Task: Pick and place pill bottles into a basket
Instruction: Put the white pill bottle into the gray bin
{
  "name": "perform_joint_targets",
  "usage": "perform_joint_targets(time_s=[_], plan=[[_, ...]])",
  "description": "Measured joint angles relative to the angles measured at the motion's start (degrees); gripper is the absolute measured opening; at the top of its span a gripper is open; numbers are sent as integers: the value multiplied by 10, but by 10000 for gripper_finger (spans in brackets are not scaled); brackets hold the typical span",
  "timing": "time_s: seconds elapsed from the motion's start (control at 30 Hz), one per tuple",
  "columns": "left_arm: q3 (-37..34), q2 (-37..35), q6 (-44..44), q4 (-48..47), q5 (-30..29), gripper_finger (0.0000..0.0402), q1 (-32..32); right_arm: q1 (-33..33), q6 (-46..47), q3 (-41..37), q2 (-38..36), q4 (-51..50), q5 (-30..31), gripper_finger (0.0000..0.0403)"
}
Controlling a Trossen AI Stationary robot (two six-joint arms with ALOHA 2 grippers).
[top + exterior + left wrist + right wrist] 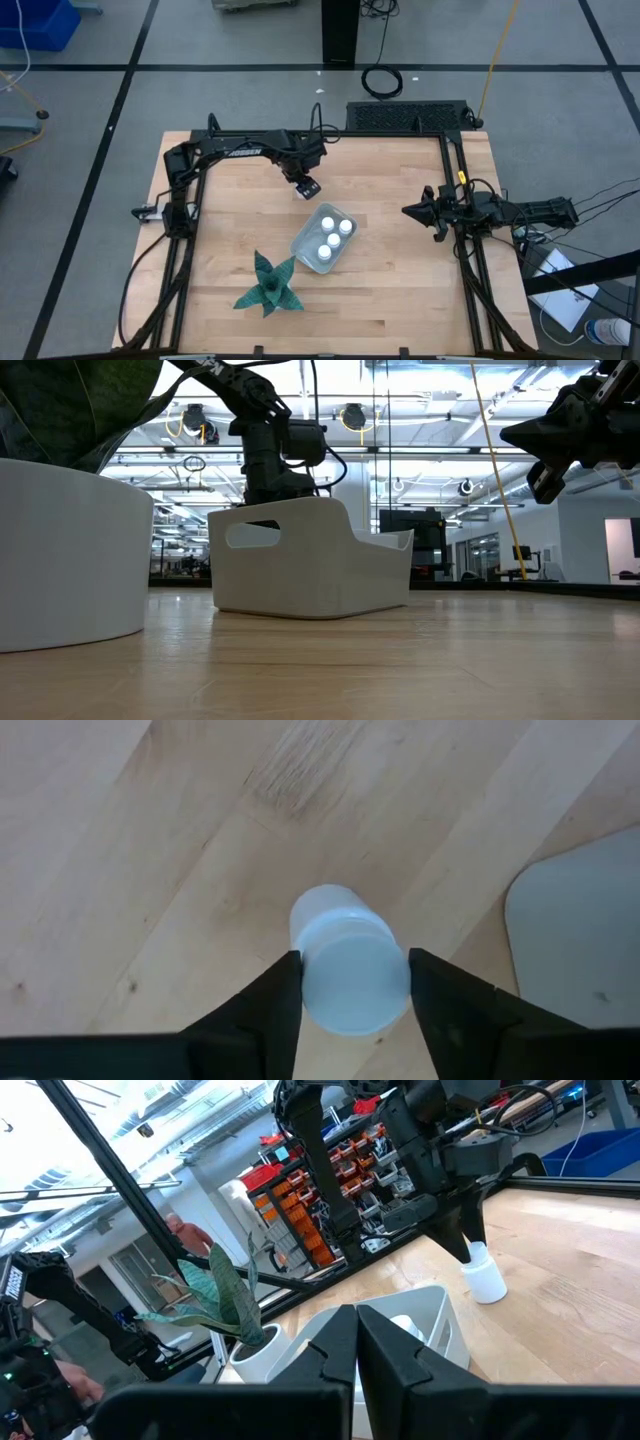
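The wooden table (390,280) fills the middle of the high view, with both dark arms reaching in over it. The left arm stretches across the far side, and its gripper (308,187) hangs just beyond the basket's far corner. The right arm waits at the table's right edge, well apart from the basket; its gripper (412,211) points toward the middle, and the right wrist view shows its two fingers (325,1350) pressed together with nothing between them.

The green spiky plant (268,285) stands near the front, just beside the basket; the low and right wrist views reveal its white pot (70,555).

The basket (303,243) sits at the table's middle, turned diagonally. From above, four pill bottles (334,238) show inside it as white caps; the low view sees only its pale wall and handle slot (252,536), nothing of its contents.

Smallest is the held pill bottle (350,965). The left wrist view shows the fingers (262,1010) clamped on either side of it, above bare wood, with the basket's rounded corner (575,935) nearby. The right wrist view shows the same bottle (484,1278) outside the basket.
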Motion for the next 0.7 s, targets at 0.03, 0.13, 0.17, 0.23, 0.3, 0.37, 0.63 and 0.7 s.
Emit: perform_joint_targets(time_s=[0.03, 0.13, 0.17, 0.23, 0.3, 0.37, 0.63, 0.7], plan=[[0, 0, 0, 0, 0, 174, 0, 0, 0, 0, 0, 0, 0, 4], [0, 0, 0, -2, 0, 170, -1, 0, 0, 0, 0, 0, 0, 4], [0, 0, 2, -3, 0, 169, -1, 0, 0, 0, 0, 0, 0, 4], [0, -5, 4, -12, 0, 168, -1, 0, 0, 0, 0, 0, 0, 4], [0, -9, 12, -20, 1, 167, -3, 0, 0, 0, 0, 0, 0, 4], [0, -19, 18, -32, 0, 167, -4, 0, 0, 0, 0, 0, 0, 4], [0, -100, 7, -73, 8, 165, -23, 0, 0, 0, 0, 0, 0, 4], [1, -131, 4, -85, 15, 165, -31, 0, 0, 0, 0, 0, 0, 4]])
